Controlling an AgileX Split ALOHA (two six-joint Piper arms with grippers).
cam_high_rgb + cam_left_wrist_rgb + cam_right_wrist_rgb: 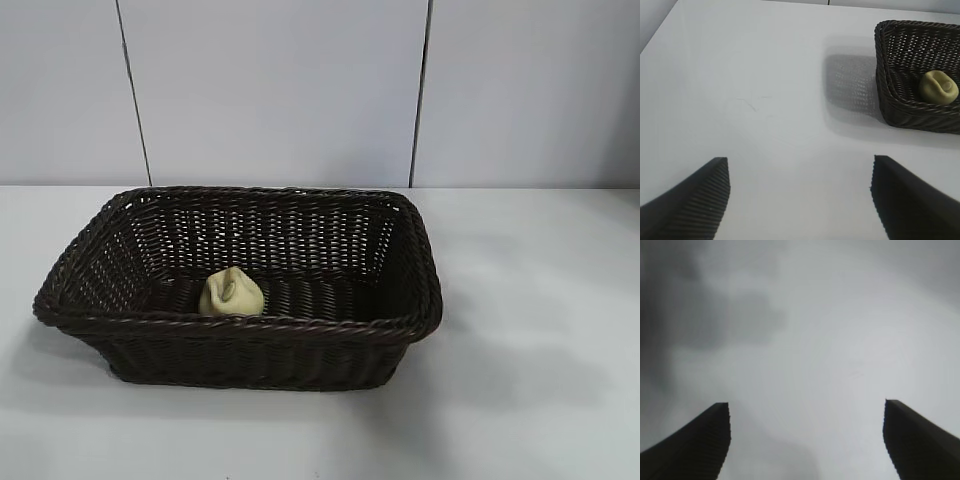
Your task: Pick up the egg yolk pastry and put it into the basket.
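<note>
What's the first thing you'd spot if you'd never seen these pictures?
The big dark basket in the middle of the white table. Then the little yellow pastry lying inside it, near the front wall. Both grippers are open and empty, the left gripper over bare table beside the basket, the right gripper over bare table too.

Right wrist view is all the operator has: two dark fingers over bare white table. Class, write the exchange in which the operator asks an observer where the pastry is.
Operator: Is the pastry on the table?
Observer: No, the egg yolk pastry lies inside the basket, near its front wall in the exterior view.
Operator: Is the left gripper holding anything?
Observer: No, the left gripper stands open and empty over bare table, apart from the basket.
Operator: Anything else in the basket?
Observer: Nothing else shows in it.
</note>
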